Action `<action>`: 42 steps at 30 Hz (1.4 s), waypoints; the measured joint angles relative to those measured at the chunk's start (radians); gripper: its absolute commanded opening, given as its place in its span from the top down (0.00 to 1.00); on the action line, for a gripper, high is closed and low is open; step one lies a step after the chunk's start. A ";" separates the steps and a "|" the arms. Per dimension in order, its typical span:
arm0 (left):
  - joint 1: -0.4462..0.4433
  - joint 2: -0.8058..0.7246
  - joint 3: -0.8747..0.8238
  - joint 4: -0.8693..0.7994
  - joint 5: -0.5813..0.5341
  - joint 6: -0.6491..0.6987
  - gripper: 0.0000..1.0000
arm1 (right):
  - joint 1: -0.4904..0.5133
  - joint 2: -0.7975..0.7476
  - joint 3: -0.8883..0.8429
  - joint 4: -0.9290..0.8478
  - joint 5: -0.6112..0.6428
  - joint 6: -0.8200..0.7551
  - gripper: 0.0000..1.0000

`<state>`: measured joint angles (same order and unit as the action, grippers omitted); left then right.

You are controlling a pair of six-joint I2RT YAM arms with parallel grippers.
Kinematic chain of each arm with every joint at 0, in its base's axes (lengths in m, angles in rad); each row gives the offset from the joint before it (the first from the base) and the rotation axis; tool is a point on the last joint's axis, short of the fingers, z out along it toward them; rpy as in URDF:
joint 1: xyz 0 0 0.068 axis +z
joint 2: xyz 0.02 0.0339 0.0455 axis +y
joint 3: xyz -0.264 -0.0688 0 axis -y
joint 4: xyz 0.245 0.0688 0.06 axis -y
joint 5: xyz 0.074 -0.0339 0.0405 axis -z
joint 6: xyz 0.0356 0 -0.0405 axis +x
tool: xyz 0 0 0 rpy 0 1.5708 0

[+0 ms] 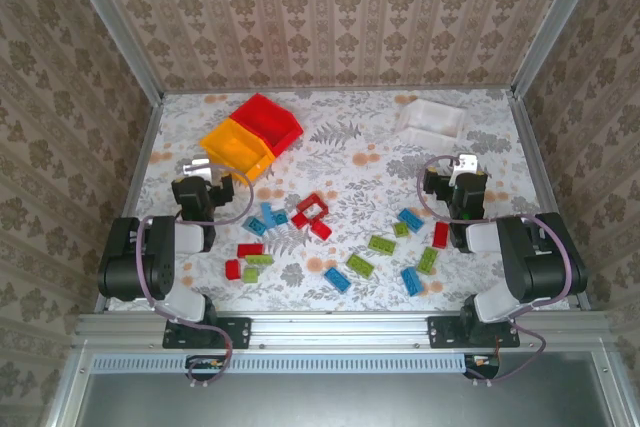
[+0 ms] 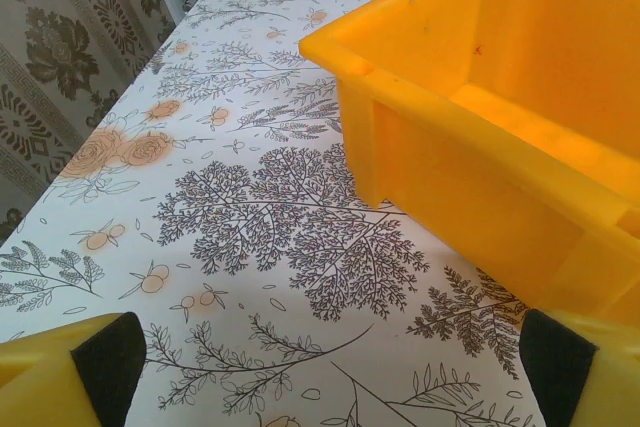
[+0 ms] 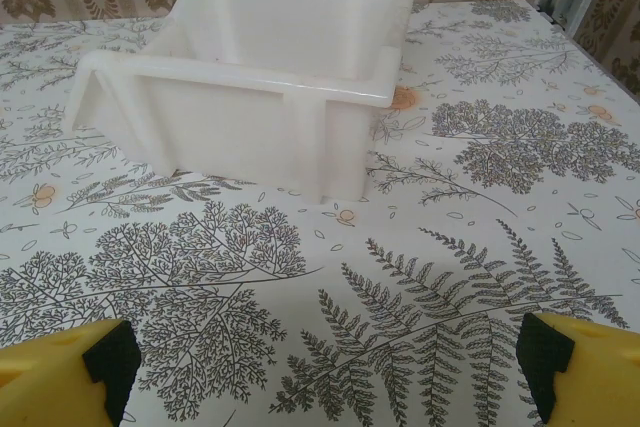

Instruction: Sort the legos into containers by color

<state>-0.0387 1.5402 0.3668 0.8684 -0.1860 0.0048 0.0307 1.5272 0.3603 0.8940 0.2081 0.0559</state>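
Note:
Red, blue and lime green legos lie scattered on the table's near middle: a red cluster (image 1: 312, 213), blue ones (image 1: 264, 219) and green ones (image 1: 360, 265). The yellow-orange container (image 1: 236, 147) touches the red container (image 1: 268, 119) at the back left. The white container (image 1: 432, 119) stands at the back right. My left gripper (image 1: 200, 169) is open just short of the yellow-orange container (image 2: 500, 137), with bare table between its fingers (image 2: 100, 362). My right gripper (image 1: 462, 165) is open, facing the empty white container (image 3: 270, 67), and holds nothing.
The flowered tablecloth (image 1: 350, 162) covers the whole table. Metal frame posts stand at the back corners (image 1: 150, 87), and papered walls close in the sides. The arm bases sit on the near rail (image 1: 330, 327).

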 measured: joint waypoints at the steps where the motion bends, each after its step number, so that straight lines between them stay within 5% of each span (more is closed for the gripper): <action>1: 0.000 0.000 0.000 0.000 0.000 0.000 0.00 | 0.000 0.000 0.000 0.000 0.000 0.000 0.00; 33: -0.005 -0.021 -0.013 0.020 -0.029 0.001 0.00 | 0.000 -0.012 -0.009 0.018 0.001 0.000 0.00; 38: -0.123 -0.239 -0.024 -0.097 -0.137 0.044 0.00 | 0.052 -0.272 0.017 -0.202 0.047 0.002 0.00; 42: -0.237 -0.496 0.149 -0.374 -0.273 0.031 0.00 | 0.097 -0.529 0.296 -0.620 0.084 0.161 0.00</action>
<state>-0.2756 1.0447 0.5156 0.4946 -0.4591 0.0353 0.1272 0.9977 0.6567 0.2737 0.2920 0.2173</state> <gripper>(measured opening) 0.995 0.995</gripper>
